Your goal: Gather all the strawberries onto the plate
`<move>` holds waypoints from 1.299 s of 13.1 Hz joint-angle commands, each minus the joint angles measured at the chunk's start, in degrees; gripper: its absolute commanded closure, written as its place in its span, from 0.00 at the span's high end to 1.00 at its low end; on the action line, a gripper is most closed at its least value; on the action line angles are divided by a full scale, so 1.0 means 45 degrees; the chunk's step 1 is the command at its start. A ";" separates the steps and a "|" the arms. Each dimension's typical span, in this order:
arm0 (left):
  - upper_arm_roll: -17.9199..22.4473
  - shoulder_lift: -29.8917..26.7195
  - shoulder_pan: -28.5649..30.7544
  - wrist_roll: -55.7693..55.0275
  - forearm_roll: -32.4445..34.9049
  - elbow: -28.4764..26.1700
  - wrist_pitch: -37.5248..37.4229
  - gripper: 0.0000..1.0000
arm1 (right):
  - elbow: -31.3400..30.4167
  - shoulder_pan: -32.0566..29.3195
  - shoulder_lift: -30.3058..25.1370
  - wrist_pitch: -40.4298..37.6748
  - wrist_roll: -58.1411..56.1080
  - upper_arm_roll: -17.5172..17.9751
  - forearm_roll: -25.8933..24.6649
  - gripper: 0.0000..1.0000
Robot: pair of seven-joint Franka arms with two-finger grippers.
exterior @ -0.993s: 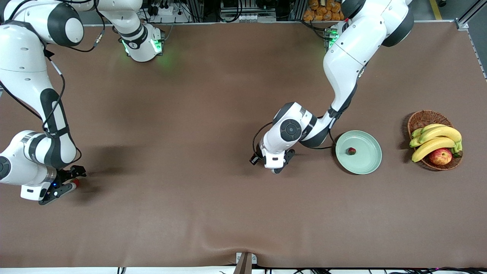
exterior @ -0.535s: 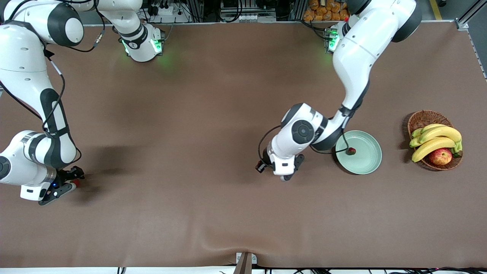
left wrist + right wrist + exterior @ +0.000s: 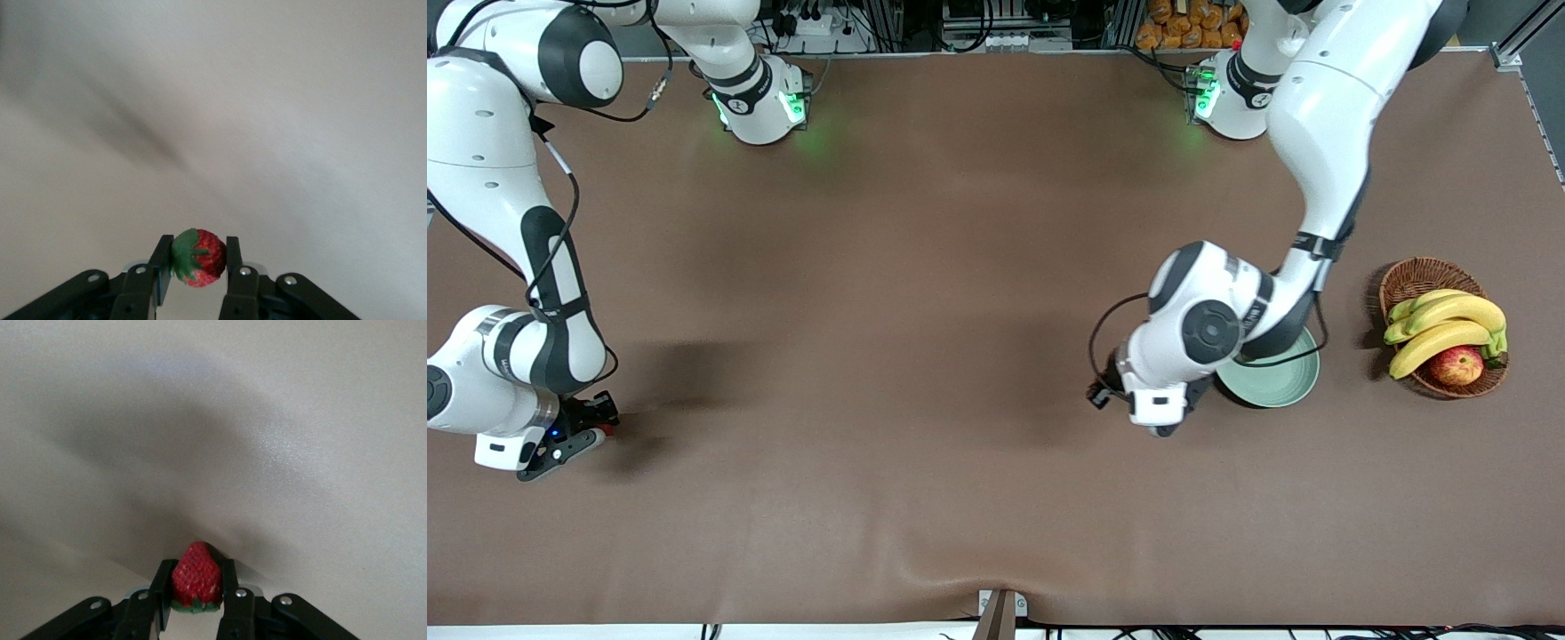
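My left gripper (image 3: 1163, 428) is shut on a strawberry (image 3: 199, 257), a red berry with a green cap, held between both fingers. It hangs over the table just beside the rim of the mint-green plate (image 3: 1282, 384). The left forearm covers part of the plate, and any berry lying in it is hidden. My right gripper (image 3: 594, 427) is low at the right arm's end of the table and shut on another strawberry (image 3: 197, 577). That berry shows as a red spot (image 3: 608, 429) in the front view.
A wicker basket (image 3: 1412, 276) with bananas (image 3: 1449, 320) and a red-yellow apple (image 3: 1456, 365) stands beside the plate, toward the left arm's end. A brown cloth covers the table. A small bracket (image 3: 1000, 612) sits at the near edge.
My left arm has carried its strawberry across the table toward the plate and now covers the berry that showed in the plate. My right gripper has barely moved.
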 commanded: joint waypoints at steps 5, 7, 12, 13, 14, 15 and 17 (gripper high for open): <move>0.0002 -0.1407 0.1768 0.3085 0.1524 -0.1994 -0.0953 0.00 | 0.0364 0.0030 -0.1183 -0.1567 -0.0170 0.1320 -0.0031 0.14; -0.0018 -0.1485 0.2257 0.3846 0.1916 -0.2326 -0.0953 0.00 | 0.0424 0.0011 -0.1828 -0.2273 -0.0189 0.2315 -0.0031 0.14; -0.0037 -0.1544 0.3350 0.6208 0.1918 -0.2757 -0.0953 0.00 | 0.0424 0.0147 -0.2709 -0.2666 -0.0014 0.4991 -0.0050 0.15; -0.0037 -0.1544 0.3546 0.6678 0.1917 -0.2815 -0.0953 0.00 | 0.0424 0.0225 -0.2709 -0.2589 0.0064 0.5479 -0.0069 0.15; -0.0037 -0.1544 0.3664 0.6992 0.1937 -0.2874 -0.0934 0.00 | 0.0424 0.0438 -0.2709 -0.2569 0.0336 0.5716 -0.0128 0.15; -0.0037 -0.1524 0.3685 0.7072 0.1937 -0.2933 -0.0934 0.00 | 0.0443 0.0905 -0.2709 -0.2549 0.0628 0.5738 -0.0186 0.16; -0.0037 -0.1466 0.3685 0.7092 0.1937 -0.2952 -0.0914 0.00 | 0.0463 0.2076 -0.2768 -0.2549 0.1447 0.5699 -0.0304 0.16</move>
